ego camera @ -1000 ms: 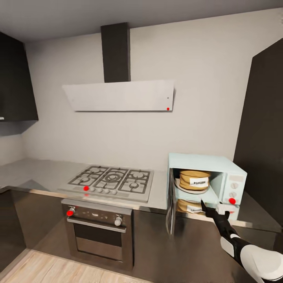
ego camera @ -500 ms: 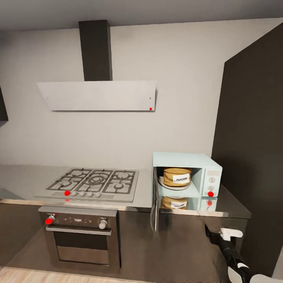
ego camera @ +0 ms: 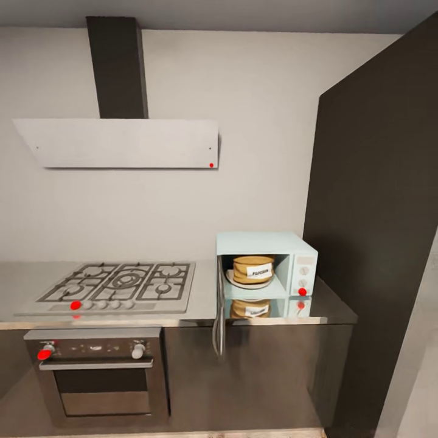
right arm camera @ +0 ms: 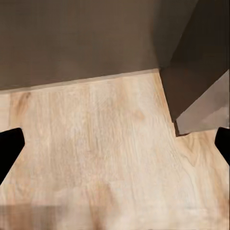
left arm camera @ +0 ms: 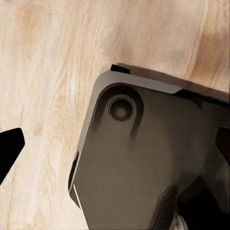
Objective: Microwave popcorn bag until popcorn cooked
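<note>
The pale mint-blue microwave (ego camera: 295, 244) stands on the grey countertop (ego camera: 205, 295) at the right, against a tall dark cabinet. Its door (ego camera: 218, 316) hangs open, edge-on toward me. Inside, the tan popcorn bag (ego camera: 252, 268) with its white label sits upright on a white plate (ego camera: 233, 281). The popcorn itself is hidden. A mirror image of the bag shows in the worktop below. My left gripper (left arm camera: 115, 146) is open over the wood floor, above my own dark base. My right gripper (right arm camera: 115, 148) is also open, with nothing between its fingers.
A steel gas hob (ego camera: 115, 283) lies left of the microwave, with a built-in oven (ego camera: 97, 377) under it and a flat white hood (ego camera: 121, 143) above. The tall dark cabinet (ego camera: 377, 243) closes off the right side. Light wood floor (right arm camera: 96, 158) runs along the cabinet fronts.
The camera has turned right, so the kitchen looks shifted left. My right arm, earlier reaching near the microwave, has dropped out of the head view.
</note>
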You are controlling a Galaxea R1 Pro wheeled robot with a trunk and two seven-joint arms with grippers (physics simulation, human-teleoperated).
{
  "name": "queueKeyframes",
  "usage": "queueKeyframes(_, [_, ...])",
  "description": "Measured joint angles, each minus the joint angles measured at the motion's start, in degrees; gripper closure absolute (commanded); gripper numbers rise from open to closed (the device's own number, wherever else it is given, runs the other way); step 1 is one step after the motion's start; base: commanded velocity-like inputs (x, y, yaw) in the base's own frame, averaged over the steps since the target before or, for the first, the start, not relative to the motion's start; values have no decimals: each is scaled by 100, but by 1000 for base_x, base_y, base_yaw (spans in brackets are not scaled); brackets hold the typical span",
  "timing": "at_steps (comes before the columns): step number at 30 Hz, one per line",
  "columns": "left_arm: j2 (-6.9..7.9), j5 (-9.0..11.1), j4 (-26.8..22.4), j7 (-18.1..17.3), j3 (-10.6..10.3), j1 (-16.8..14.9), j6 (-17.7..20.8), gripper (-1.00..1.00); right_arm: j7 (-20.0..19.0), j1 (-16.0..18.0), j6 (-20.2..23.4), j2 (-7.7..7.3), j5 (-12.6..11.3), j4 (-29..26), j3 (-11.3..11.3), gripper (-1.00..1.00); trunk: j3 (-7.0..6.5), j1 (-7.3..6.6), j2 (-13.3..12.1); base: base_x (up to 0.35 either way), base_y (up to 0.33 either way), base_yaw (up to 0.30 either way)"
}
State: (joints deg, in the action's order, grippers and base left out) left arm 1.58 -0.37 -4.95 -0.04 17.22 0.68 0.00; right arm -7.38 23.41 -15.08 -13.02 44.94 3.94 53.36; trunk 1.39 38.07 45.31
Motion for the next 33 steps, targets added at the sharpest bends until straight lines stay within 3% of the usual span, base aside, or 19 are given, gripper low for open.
queueKeyframes(1, [27, 2, -232, 2, 4, -1, 2, -100, -4, -134, 352, 6, 185, 6, -11, -100, 8, 0, 0, 0, 0, -192])
queueKeyframes(4, [44, 4, -807, 9, 5, -1, 20, -100, -3, -480, 623, 53, 369, 10, -23, -100, 30, 0, 0, 0, 0, -188])
queueKeyframes(7, [32, 4, -2220, 14, 3, -2, 94, -100, 1, -1000, 675, 195, 413, 16, -35, -100, 54, 0, 0, 0, 0, -181])
queueKeyframes(8, [29, 2, -2358, 14, 3, 0, 102, -100, 2, -1062, 676, 206, 416, 15, -30, -100, 61, 0, 0, 0, 0, -179])
queueKeyframes(11, [-19, -2, -3527, -6, -11, -2, 252, -100, 5, -1504, 669, 392, 421, 14, -34, -100, 85, 0, 0, 0, 0, -179])
queueKeyframes(12, [-23, -3, -3694, -9, -13, 0, 272, -100, 5, -1540, 670, 414, 421, 17, -29, -100, 92, 0, 0, 0, 0, -178])
queueKeyframes(14, [-120, -2, -4896, -74, -108, -1, 568, -100, 4, -1643, 666, 489, 421, 16, -26, -100, 107, 0, 0, 0, 0, -178])
queueKeyframes(15, [-148, -2, -5243, -145, -225, 1, 805, -100, 3, -1653, 666, 496, 423, 15, -23, -100, 115, 0, 0, 0, 0, -175])
queueKeyframes(17, [-132, 2, -5900, -535, -540, 2, 1460, -100, 3, -1664, 665, 505, 425, 12, -24, -100, 131, 0, 0, 0, 0, -167])
queueKeyframes(21, [-50, 6, -7381, -1847, -736, -48, 2664, -100, 3, -1669, 677, 509, 425, 14, -24, -100, 162, 0, -1, 0, 0, -149])
queueKeyframes(25, [26, 3, -7768, -2087, -746, -570, 3503, -100, 3, -1676, 686, 509, 425, 17, -21, -100, 184, 0, -2, 0, 0, -81])
queueKeyframes(29, [64, 8, -7814, -2117, -746, -1044, 3739, -100, 3, -1678, 687, 509, 426, 17, -20, -100, 203, 0, -2, 0, 0, -18])
queueKeyframes(30, [128, 7, -7791, -2120, -746, -1436, 3913, -100, 3, -1679, 688, 509, 427, 17, -22, -100, 210, 0, -2, 0, 0, -2])
queueKeyframes(33, [352, -1, -7762, -2140, -746, -1710, 4319, -100, 7, -1679, 688, 509, 426, 18, -19, -100, 233, 0, -2, 0, 0, 0])
